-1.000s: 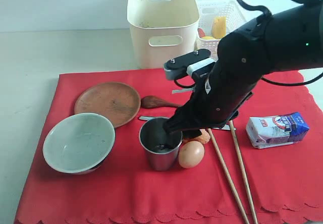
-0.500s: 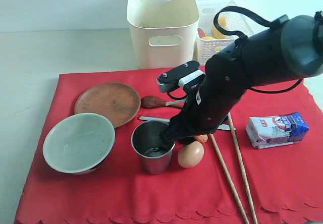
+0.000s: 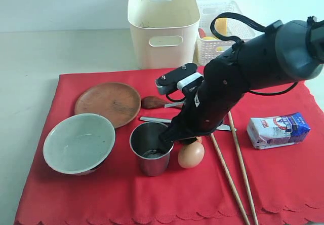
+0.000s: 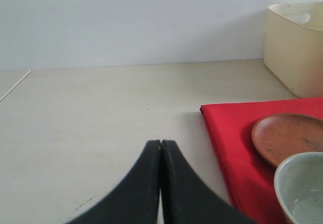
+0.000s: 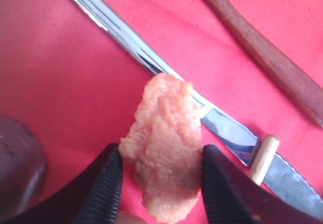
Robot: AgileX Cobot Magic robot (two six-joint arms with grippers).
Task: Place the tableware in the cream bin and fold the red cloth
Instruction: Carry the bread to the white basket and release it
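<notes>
right gripper (image 5: 161, 153) pinches the pink sausage lump (image 5: 164, 148) sitting on the metal knife (image 5: 121, 35) directly beneath it, steel cup (image 3: 149, 156) just beside. looks like clearing food off the tableware; next needs a clean lift away. left gripper (image 4: 161, 148) fingers together, holding nothing.

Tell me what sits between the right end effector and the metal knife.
A pinkish food lump lies on the knife, directly between the fingers of the right end effector, which press its sides. The blade runs under the lump on the red cloth. The end of a wooden chopstick also covers part of the knife.
</notes>
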